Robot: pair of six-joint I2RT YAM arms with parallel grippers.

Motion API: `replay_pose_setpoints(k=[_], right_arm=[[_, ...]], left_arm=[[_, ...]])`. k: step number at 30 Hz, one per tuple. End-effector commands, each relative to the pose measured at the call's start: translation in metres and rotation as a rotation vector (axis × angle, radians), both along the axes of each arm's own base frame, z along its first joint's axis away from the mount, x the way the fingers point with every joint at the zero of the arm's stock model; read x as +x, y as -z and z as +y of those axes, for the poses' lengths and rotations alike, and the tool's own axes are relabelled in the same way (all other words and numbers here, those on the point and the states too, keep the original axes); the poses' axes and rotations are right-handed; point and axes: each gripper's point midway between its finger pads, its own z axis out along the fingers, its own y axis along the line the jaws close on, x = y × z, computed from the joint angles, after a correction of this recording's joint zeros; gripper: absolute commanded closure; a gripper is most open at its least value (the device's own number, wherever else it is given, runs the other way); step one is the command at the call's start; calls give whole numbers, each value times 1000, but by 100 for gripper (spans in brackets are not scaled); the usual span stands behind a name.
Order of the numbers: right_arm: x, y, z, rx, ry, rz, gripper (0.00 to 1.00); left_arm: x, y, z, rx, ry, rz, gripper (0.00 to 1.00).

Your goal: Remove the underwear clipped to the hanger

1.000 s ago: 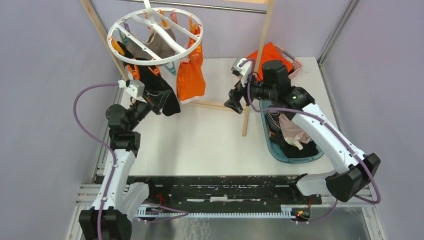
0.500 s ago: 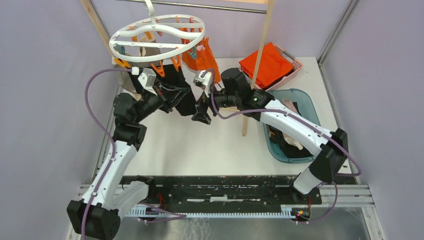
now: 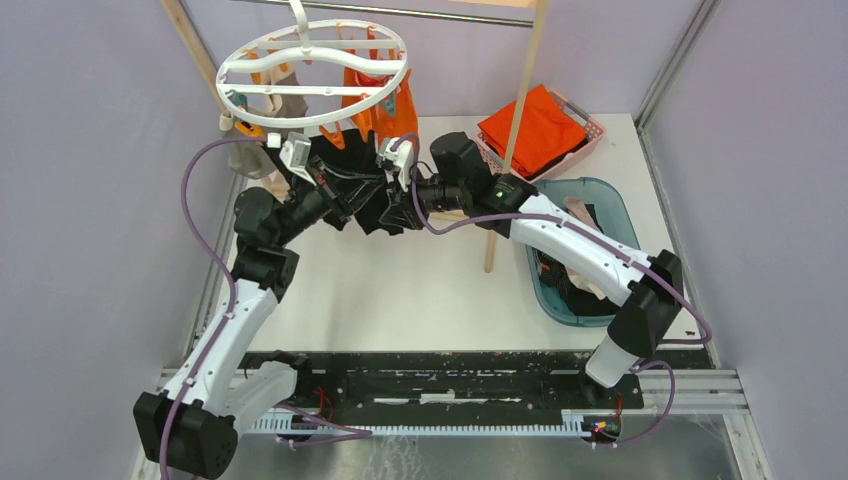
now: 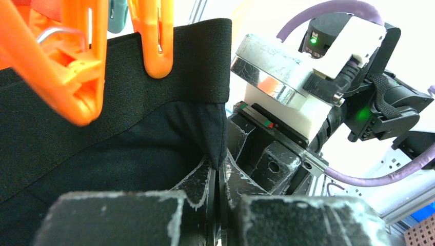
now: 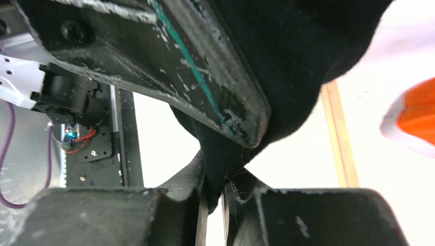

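Observation:
The white ring hanger (image 3: 310, 75) hangs at the top left with orange pegs (image 4: 154, 41). Two pegs clip the waistband of the black underwear (image 4: 128, 128), which hangs under the ring (image 3: 368, 208). My left gripper (image 4: 219, 171) is shut on the side edge of this black garment, just below the waistband. My right gripper (image 5: 214, 187) is shut on black fabric too, right beside the left one (image 3: 395, 212). The orange underwear (image 3: 385, 108) and the beige-grey one (image 3: 255, 155) hang behind on the same ring.
A wooden post (image 3: 515, 120) of the hanging frame stands just right of the grippers. Behind it is a pink basket (image 3: 590, 125) with a folded orange cloth (image 3: 535, 120). A teal bin (image 3: 610, 205) holding garments sits at the right.
The right arm swung left from the wooden post to the black underwear and its jaws closed on the fabric. The hanger swung and turned; the left arm rose a little, still gripping.

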Motion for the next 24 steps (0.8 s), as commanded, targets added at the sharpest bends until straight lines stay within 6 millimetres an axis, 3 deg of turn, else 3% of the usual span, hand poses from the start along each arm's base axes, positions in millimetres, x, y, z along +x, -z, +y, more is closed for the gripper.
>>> replay_pose_setpoints(k=[1, 4, 6, 9, 13, 17, 20, 24], right_arm=[[8, -27, -5, 42, 17, -61, 87], [13, -20, -14, 40, 41, -60, 99], [17, -15, -22, 47, 61, -63, 99], [20, -8, -27, 55, 72, -62, 99], [14, -3, -16, 76, 41, 18, 99], [2, -6, -2, 91, -30, 73, 99], [0, -11, -1, 106, -38, 84, 99], [-3, -14, -14, 84, -36, 20, 99]], left_arm=[[-8, -20, 3, -51, -10, -32, 97], [-5, -18, 8, -8, -47, -48, 85], [-4, -17, 11, 23, -68, -64, 72], [-1, -31, 17, 53, -109, -96, 50], [2, -58, 25, 72, -173, -121, 33], [8, -69, 33, 114, -230, -175, 23], [12, -61, 36, 183, -255, -209, 23], [12, -45, 48, 393, -296, -320, 23]])
